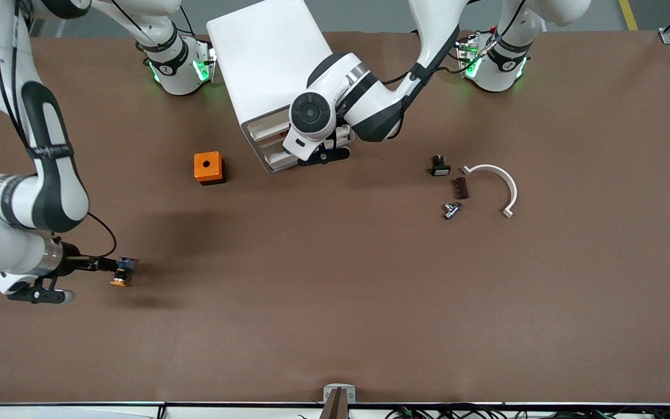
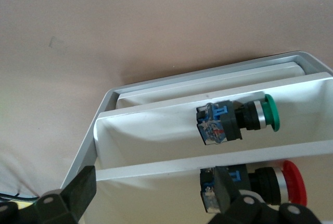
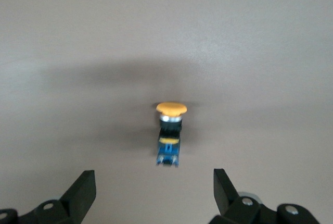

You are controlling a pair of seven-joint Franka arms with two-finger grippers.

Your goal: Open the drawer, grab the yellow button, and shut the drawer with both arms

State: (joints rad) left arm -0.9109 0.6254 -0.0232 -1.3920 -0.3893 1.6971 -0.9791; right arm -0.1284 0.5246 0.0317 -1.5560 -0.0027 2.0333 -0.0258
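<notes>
While the left arm reaches down to the front of the white cabinet, its wrist hides most of that front in the front view. The left wrist view shows this arm's jaws released, spread wide just in front of the cabinet's drawers. Two white trays stand open there. The one farther from the jaws holds a green-capped button. The one nearest the jaws holds a red-capped button, partly covered by one finger. Which tray is the top drawer cannot be told. A pale label on the green-capped button's blue body is too small to read.

The right arm is at its own end of the bench. Its jaws are released too, both fingers spread wide and touching nothing. The button sits just ahead of these jaws, centred on the gap between them, and appears to lie on the bench on its side. Its long axis runs straight away from the jaws. The black-and-blue body is the end closest to them and the round orange cap points away. In the front view the cap is the end nearer the camera.

An orange cube with a hole sits on the bench beside the cabinet, well apart from both pairs of jaws. A curved white part and a few small dark pieces lie toward the left arm's end.
</notes>
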